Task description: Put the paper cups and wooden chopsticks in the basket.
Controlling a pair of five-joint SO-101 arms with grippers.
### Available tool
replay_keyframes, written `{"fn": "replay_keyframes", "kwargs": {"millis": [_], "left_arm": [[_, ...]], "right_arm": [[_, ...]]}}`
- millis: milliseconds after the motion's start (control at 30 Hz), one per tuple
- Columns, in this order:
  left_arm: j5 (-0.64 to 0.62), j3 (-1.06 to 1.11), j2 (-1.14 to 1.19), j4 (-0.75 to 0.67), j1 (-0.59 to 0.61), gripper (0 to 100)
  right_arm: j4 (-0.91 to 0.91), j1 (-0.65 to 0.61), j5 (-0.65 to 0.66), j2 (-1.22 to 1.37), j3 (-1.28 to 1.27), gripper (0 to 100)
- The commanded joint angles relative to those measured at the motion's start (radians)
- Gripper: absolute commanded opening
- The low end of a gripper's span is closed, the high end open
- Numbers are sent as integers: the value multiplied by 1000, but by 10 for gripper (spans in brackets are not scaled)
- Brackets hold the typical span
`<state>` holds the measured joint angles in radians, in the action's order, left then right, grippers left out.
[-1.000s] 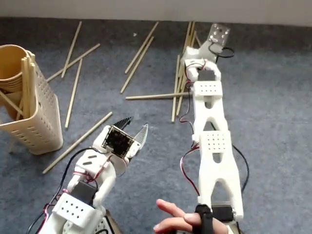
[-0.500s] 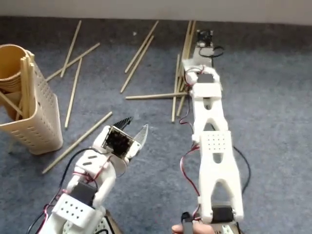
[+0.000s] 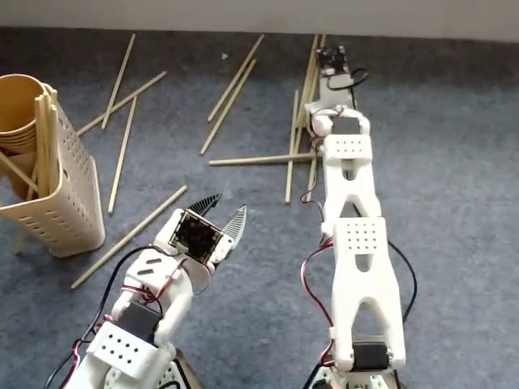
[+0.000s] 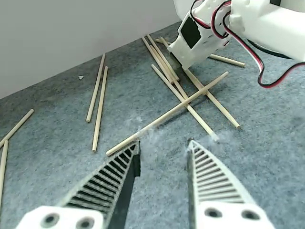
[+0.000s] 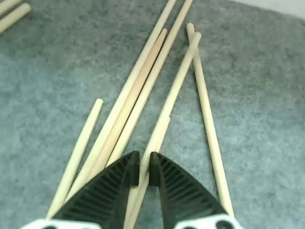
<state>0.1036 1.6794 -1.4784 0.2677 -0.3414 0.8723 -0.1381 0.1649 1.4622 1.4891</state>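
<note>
Cloth, grey and napped, covers my desk (image 3: 454, 203). The basket (image 3: 69, 203) stands at its left side. The paper cups (image 3: 16, 113) are nested inside it already, with a few sticks (image 3: 49, 138) propped beside them.

My right arm (image 3: 357, 243) is stretched out to the far edge, where the cloth meets the wall. My left arm (image 3: 154, 300) sits low and near, with bare cloth ahead of it.

The loose chopsticks (image 3: 251, 160) are what remains. They are scattered across the far half, some in pairs, and a tight bundle lies by the wall. Another long one (image 3: 130, 235) lies aslant between my left hand (image 3: 229, 203) and the basket.

I judge them light, stiff and round. They are likely to roll on the nap and to swing if gripped near one end, so a hold near the middle seems best.

My right hand (image 5: 144, 164) is down on the bundle. Its jaws are drawn to a slit, with one chopstick (image 5: 178, 81) running into it, so I take it to be clenched on that stick. The stick's neighbours touch it on one side and may drag along. The wall leaves little room beyond, so I would lift upward and then draw back.

My left hand (image 4: 162, 145) is released, its jaws spread over bare cloth.
</note>
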Motion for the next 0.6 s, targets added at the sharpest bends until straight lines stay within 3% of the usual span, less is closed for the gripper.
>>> {"fn": "replay_keyframes", "kwargs": {"millis": [0,167,267,567], "left_arm": [[-3,4,-2,-12,-15,181],[-3,4,-2,-12,-13,181],[-3,4,-2,-12,-15,181],[-3,5,1,-12,-15,181]], "right_arm": [[77,4,-37,-21,84,4],[394,19,-26,-28,182,5],[545,39,69,-33,289,5],[644,107,95,-369,282,5]]}}
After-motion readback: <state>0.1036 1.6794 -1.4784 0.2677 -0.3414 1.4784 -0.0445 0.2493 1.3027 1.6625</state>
